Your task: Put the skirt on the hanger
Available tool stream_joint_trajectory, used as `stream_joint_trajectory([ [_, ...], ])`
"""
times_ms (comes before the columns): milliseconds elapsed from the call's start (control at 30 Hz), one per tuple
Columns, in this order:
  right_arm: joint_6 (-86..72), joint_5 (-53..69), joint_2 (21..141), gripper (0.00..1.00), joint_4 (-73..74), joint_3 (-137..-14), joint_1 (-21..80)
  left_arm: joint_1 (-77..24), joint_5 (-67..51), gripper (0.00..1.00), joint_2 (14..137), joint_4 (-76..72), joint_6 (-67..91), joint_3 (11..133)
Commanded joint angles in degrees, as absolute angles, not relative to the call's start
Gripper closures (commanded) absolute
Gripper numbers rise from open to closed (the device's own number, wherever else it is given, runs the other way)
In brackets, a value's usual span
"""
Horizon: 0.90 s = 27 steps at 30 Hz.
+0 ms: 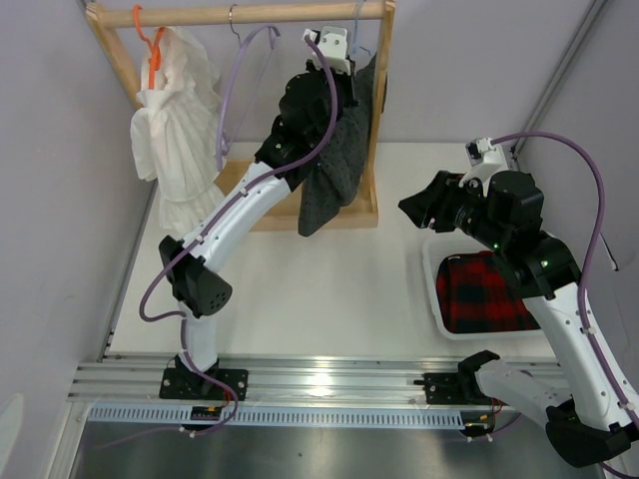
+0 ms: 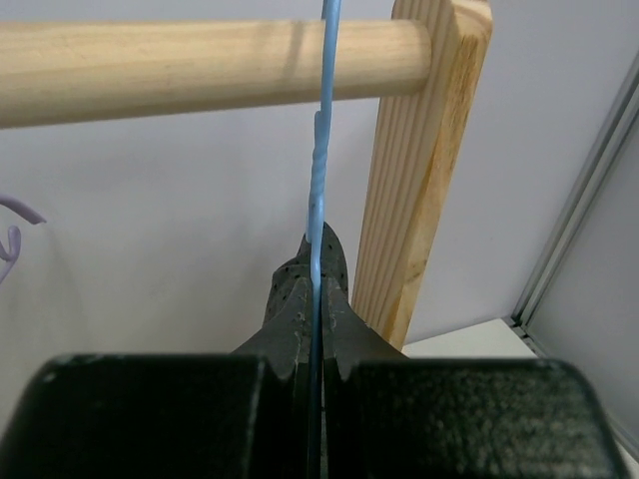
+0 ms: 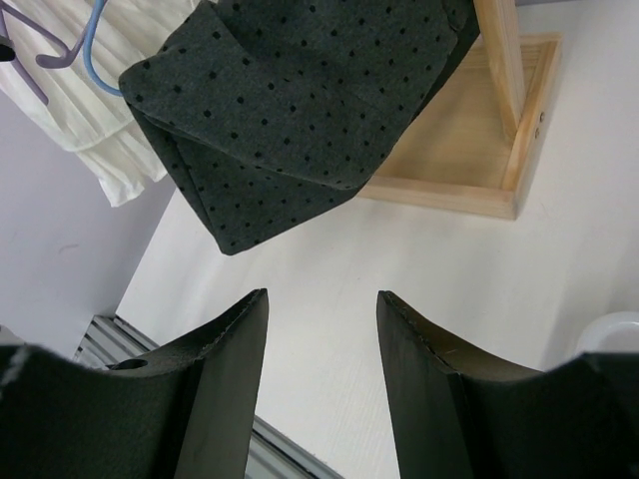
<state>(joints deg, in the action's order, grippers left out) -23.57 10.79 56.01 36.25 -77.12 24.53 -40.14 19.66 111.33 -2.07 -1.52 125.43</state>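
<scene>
Charcoal skirt (image 1: pixel 337 182) vertical, hem downward

skirt (image 1: pixel 334 170) hangs at rail's (image 1: pixel 250 14) right end | left gripper (image 1: pixel 344 55) — up beside it

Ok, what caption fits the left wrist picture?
Left gripper shut on thin light-blue wire hanger, dotted charcoal-grey cloth skirt draped on it, below wooden rod.
</scene>
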Motion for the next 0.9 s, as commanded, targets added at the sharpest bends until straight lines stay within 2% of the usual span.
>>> stream_joint_trajectory([
  [0, -23.6, 10.7, 55.3, 0.47, 35.6, -77.1, 24.6, -40.6, 20.4, 1.0, 111.0, -7.3, -1.2, 125.9],
  [100, -23.6, 10.7, 55.1, 0.47, 35.6, -77.0, 24.5, -40.7, 20.2, 0.92, 110.5, -7.8, -0.8, 124.9],
  [133, -23.6, 10.6, 55.2, 0.47, 35.6, -77.1, 24.5, -40.8, 20.0, 0.83, 109.6, -8.1, -0.8, 122.8],
  [233, -23.6, 10.5, 55.1, 0.47, 35.4, -76.6, 24.5, -40.8, 19.3, 0.7, 107.4, -9.9, -0.6, 119.6],
  [300, -23.7, 10.5, 55.1, 0.47, 35.2, -76.3, 24.5, -40.8, 19.5, 0.66, 106.2, -10.5, -1.1, 118.7],
  [400, -23.6, 10.3, 55.3, 0.47, 35.1, -76.4, 24.5, -40.8, 19.9, 0.31, 104.0, -10.1, -1.6, 116.9],
  [600, -23.2, 9.8, 55.4, 0.44, 34.8, -76.9, 24.2, -41.1, 19.1, 0.27, 94.7, -10.0, -1.9, 109.0],
  [633, -23.2, 9.7, 55.5, 0.43, 34.8, -77.0, 24.1, -41.0, 18.7, 0.2, 93.4, -8.3, -1.6, 108.5],
  [667, -23.2, 9.6, 55.7, 0.43, 34.9, -77.2, 23.9, -41.1, 18.0, 0.2, 92.0, -7.2, -1.3, 108.0],
  [733, -23.2, 9.4, 56.1, 0.4, 35.6, -77.7, 23.7, -41.1, 16.8, 0.02, 87.7, -4.0, -0.6, 106.0],
  [867, -23.1, 8.3, 55.6, 0.3, 36.3, -77.6, 23.2, -41.9, 14.3, 0.01, 78.7, 2.5, 1.6, 97.0],
])
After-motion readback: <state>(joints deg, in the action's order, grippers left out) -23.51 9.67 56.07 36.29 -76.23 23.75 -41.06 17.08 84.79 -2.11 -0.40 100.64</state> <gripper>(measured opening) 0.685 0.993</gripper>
